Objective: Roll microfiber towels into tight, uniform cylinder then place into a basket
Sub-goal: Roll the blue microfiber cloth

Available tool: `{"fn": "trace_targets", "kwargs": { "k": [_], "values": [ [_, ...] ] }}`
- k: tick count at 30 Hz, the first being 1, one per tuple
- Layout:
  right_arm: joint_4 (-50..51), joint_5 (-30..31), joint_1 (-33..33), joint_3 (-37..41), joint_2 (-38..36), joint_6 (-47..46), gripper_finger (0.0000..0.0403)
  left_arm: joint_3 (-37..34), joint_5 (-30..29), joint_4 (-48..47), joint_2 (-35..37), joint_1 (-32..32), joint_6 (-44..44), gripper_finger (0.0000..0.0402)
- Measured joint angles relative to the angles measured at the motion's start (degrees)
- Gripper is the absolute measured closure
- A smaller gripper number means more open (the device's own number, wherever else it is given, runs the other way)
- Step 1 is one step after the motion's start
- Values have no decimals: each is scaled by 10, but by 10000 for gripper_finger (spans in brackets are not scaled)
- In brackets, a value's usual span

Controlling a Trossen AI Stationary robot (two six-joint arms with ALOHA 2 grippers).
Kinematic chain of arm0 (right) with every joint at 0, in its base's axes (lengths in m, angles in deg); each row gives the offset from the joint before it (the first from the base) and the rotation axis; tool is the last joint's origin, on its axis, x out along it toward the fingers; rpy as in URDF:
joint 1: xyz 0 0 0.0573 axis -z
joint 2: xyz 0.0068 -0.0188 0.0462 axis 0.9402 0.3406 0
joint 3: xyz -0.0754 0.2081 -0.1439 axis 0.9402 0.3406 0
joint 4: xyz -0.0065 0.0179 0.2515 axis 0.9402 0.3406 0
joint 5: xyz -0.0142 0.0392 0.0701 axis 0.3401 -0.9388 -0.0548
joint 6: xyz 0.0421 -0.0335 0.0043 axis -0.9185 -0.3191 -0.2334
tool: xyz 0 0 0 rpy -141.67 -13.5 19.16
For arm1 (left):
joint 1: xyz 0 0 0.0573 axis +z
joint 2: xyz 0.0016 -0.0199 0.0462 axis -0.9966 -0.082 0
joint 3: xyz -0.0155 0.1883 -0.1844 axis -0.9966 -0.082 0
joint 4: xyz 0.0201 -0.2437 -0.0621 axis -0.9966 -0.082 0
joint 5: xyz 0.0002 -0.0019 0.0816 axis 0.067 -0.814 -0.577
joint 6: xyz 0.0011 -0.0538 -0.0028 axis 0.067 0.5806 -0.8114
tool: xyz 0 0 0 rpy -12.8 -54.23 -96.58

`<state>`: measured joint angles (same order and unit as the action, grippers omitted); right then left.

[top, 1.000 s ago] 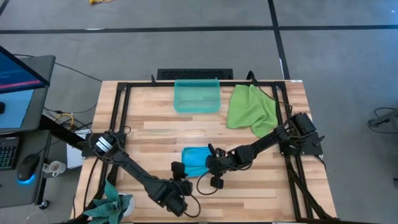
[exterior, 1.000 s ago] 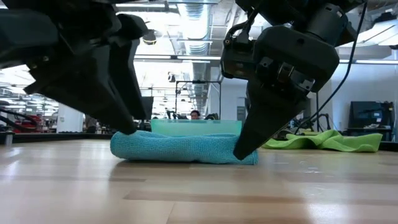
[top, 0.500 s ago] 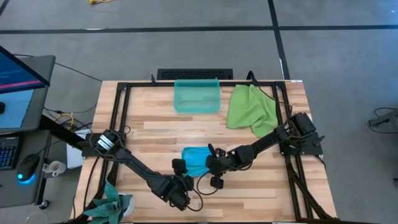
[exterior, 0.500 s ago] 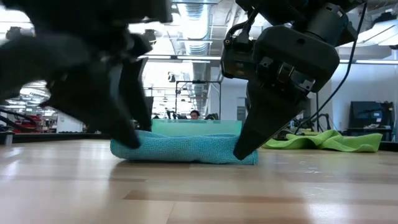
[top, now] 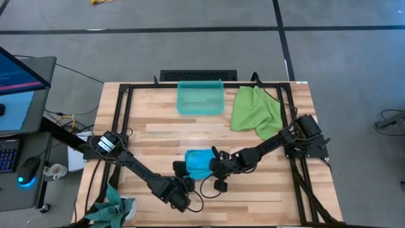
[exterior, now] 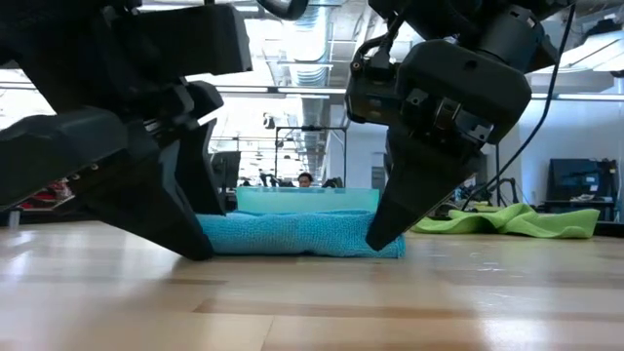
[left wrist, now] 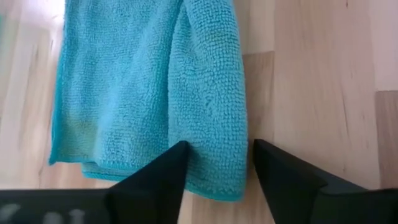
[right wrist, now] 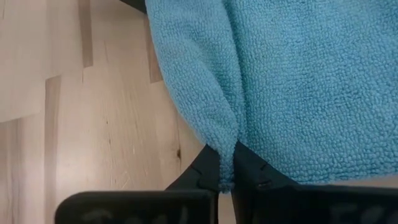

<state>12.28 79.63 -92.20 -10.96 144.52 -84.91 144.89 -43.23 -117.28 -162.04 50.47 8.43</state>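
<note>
The sky-blue towel (top: 199, 163) lies partly rolled on the table's near middle. My right gripper (top: 212, 168) is shut on its right end. My left gripper (left wrist: 217, 152) stands open at the towel's left end, one finger on either side of the rolled fold (left wrist: 211, 112). In the low view its dark fingers (exterior: 185, 234) cover that end. The lime green towel (top: 255, 111) lies crumpled at the far right. The teal basket (top: 200, 98) stands at the far middle. My right gripper pinches a narrow fold of the blue towel (right wrist: 225, 155) between its two shut fingers, at the towel's right end. The fingers slant down from the table's right. The towel lies slack on the table. My left gripper: whether its fingers touch the fold, I cannot tell.
A black metal frame (top: 120, 120) runs along the table's edges. A monitor, keyboard and mouse (top: 25, 171) sit on a stand left of the table. A green plant-like thing (top: 114, 208) shows at the near left corner. Bare wood lies between the towel and the basket.
My left gripper has come down and gone toward the table's far edge, up to the blue towel's left end, which it now hides in the low view. The towel has kept its place.
</note>
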Motion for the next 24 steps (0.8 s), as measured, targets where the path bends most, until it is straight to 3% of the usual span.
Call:
{"fn": "trace_targets", "kwargs": {
  "k": [10,14,24],
  "values": [
    [-9,-45,-9,0,0,3,371,0,22,0,-3,5,13,389],
    [-27,-79,-17,-1,3,3,370,23,58,-20,-4,6,31,383],
    [-13,-156,-64,-41,7,4,371,128,257,-75,-7,12,78,390]
  ]
}}
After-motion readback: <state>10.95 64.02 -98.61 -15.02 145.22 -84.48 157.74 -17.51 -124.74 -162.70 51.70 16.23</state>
